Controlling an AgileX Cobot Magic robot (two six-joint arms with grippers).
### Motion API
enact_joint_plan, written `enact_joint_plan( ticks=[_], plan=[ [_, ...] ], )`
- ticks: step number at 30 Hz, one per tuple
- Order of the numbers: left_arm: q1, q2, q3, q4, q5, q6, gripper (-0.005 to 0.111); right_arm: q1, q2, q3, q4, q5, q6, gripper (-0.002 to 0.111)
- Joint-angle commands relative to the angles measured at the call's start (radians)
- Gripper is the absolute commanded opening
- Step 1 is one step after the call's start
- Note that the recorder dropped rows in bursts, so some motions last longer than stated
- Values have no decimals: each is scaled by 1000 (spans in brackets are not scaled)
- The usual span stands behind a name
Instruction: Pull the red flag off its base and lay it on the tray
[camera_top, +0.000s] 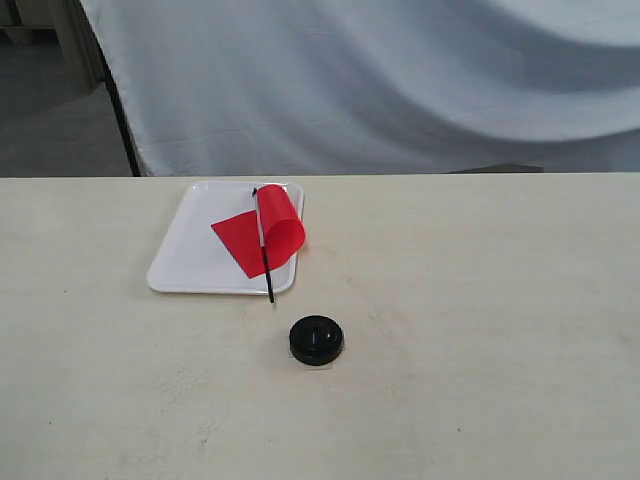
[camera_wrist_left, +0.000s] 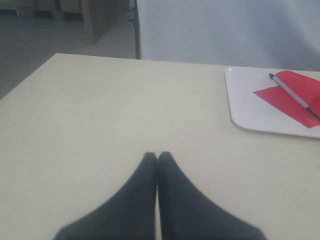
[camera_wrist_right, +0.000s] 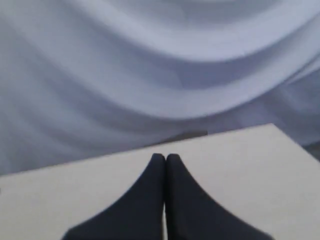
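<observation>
The red flag (camera_top: 265, 233) lies partly curled on the white tray (camera_top: 190, 255), its black stick running toward the near rim and poking just past it. The flag (camera_wrist_left: 295, 95) and tray (camera_wrist_left: 250, 100) also show in the left wrist view. The black round base (camera_top: 316, 339) stands alone on the table, in front of the tray and a little to its right, with nothing in its hole. Neither gripper appears in the exterior view. My left gripper (camera_wrist_left: 158, 155) is shut and holds nothing, well away from the tray. My right gripper (camera_wrist_right: 165, 157) is shut over bare table.
A white cloth backdrop (camera_top: 380, 80) hangs behind the table's far edge. A dark stand pole (camera_top: 120, 110) rises at the back left. The pale tabletop (camera_top: 480, 330) stretches wide to the right of the base.
</observation>
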Motion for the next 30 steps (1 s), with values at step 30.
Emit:
enact_joint_plan(
  ticks=[30],
  plan=[
    [2,-1,2,0,0,1,0,177,-579,373,0,-58,8,-1]
  ],
)
